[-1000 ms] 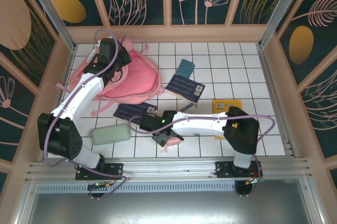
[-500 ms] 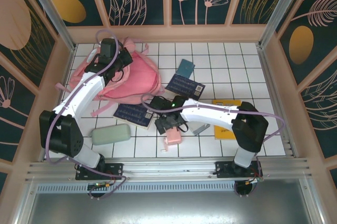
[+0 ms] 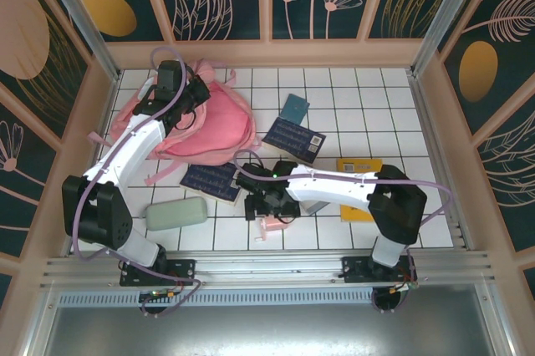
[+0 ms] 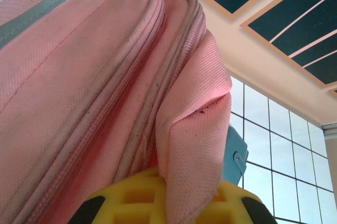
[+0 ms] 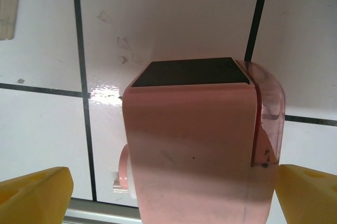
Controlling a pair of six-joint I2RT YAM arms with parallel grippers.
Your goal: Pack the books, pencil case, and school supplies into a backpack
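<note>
The pink backpack (image 3: 209,129) lies at the back left. My left gripper (image 3: 185,105) is shut on a flap of its fabric (image 4: 192,145), pinched between the yellow jaws (image 4: 179,203). A pink boxy block (image 5: 195,145) stands on the tiles near the front (image 3: 272,224). My right gripper (image 3: 267,205) is open around it, with a yellow fingertip (image 5: 37,195) on each side and a gap to the block. Two navy books (image 3: 213,180) (image 3: 294,137), a teal book (image 3: 294,108), a yellow book (image 3: 359,190) and the sage-green pencil case (image 3: 175,214) lie on the tiles.
The right arm lies across part of the yellow book. A light-blue corner (image 4: 234,153) peeks out behind the backpack flap. Wooden walls (image 3: 267,51) ring the tiled floor, and a metal rail (image 3: 267,266) runs along the front edge just in front of the block.
My right gripper swung back from the front, then returned forward and down so that it now brackets the pink block. The left gripper has stayed on the backpack flap.
</note>
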